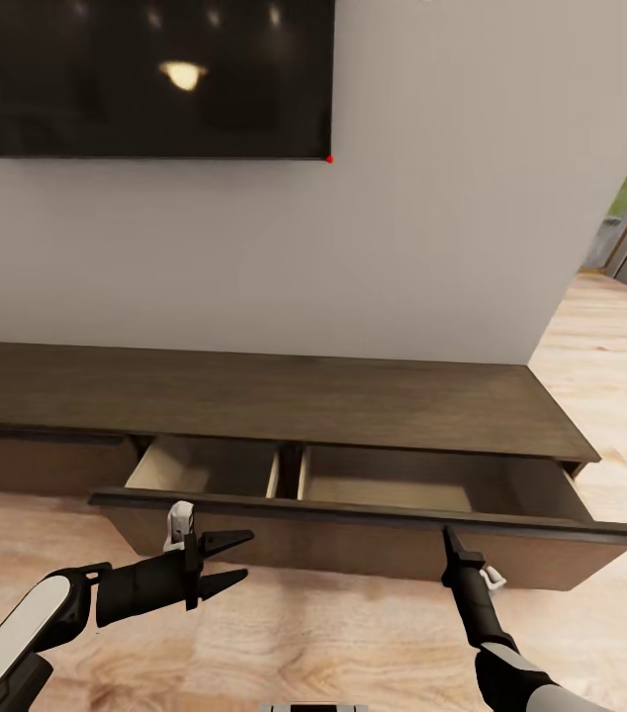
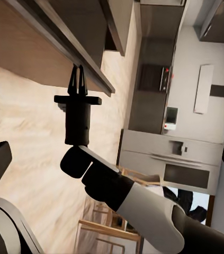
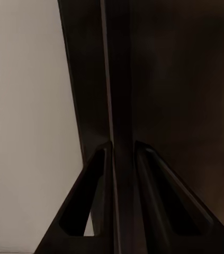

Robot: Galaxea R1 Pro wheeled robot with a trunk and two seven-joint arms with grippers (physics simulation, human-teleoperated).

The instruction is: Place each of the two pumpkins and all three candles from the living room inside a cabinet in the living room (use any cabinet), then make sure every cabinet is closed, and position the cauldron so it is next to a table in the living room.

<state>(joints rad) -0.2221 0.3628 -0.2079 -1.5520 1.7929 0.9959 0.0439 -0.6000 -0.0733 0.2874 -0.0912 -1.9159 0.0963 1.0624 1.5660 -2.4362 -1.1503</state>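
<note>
The cabinet [image 1: 254, 396] stood with its drawer [image 1: 373, 514] pulled out and empty. The right gripper [image 1: 449, 537] was clamped on the drawer's front edge (fingers astride it). The left gripper [image 1: 236, 562] hung open nearby. Any push should run straight toward the wall.

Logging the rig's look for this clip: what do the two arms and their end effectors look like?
Both arms have glossy white shells on the forearms, turning to matte black segments toward the wrist. The left end effector has two black, tapered, wedge-like fingers with triangular cut-outs, and a small white bracket sits on its wrist. The right end effector is the same black, with a similar white bracket. No cables or markings visible.
</note>
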